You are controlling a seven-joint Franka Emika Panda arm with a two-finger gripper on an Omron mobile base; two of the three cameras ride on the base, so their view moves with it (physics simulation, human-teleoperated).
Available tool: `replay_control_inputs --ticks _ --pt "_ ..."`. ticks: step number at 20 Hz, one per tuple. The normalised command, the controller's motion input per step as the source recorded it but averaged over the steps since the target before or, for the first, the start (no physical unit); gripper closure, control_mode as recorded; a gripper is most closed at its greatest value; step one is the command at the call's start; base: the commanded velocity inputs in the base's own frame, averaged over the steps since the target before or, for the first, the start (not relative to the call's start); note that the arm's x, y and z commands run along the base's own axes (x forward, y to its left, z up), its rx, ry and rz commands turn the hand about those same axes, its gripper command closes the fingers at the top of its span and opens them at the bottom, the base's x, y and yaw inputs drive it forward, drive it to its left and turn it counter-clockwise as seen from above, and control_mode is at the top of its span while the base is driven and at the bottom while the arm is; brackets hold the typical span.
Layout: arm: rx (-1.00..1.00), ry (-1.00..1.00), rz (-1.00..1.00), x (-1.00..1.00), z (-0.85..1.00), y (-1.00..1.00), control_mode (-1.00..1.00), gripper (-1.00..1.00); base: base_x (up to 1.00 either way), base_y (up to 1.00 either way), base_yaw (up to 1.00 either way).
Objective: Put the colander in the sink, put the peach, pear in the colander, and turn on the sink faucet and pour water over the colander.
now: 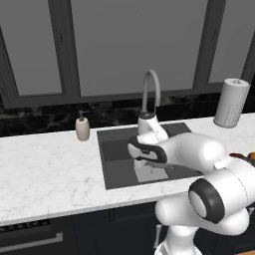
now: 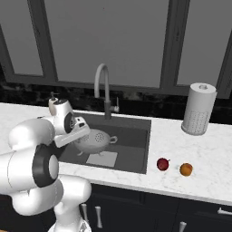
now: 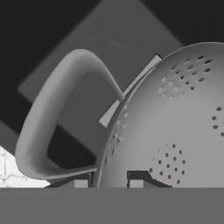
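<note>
Colander (image 2: 94, 138) partly hidden behind the arm beside the sink faucet (image 2: 105, 90); cut off by the frame edge in the hand view. Peach (image 1: 252, 156) clipped at the edge, right of the sink (image 1: 119, 169).

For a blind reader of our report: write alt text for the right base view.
The claw is shut on the rim of the colander, holding it over the sink below the faucet. The pear and peach sit on the counter to the right.

One colander (image 2: 96, 137), one peach (image 2: 186, 169), one pear (image 2: 162, 164), one paper-towel roll (image 2: 198, 108)
</note>
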Motion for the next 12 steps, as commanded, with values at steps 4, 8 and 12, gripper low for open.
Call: replay_control_inputs --ticks 4,8,12 --pt "0.0 0.0 0.0 0.11 -0.31 0.17 -1.0 1.0 0.0 0.0 0.0" --pt "0.0 0.0 0.0 0.21 -0.34 0.12 -1.0 1.0 0.0 0.0 0.0" --pt "0.0 0.0 0.0 0.34 -0.29 0.01 -1.0 1.0 0.0 0.0 0.0"
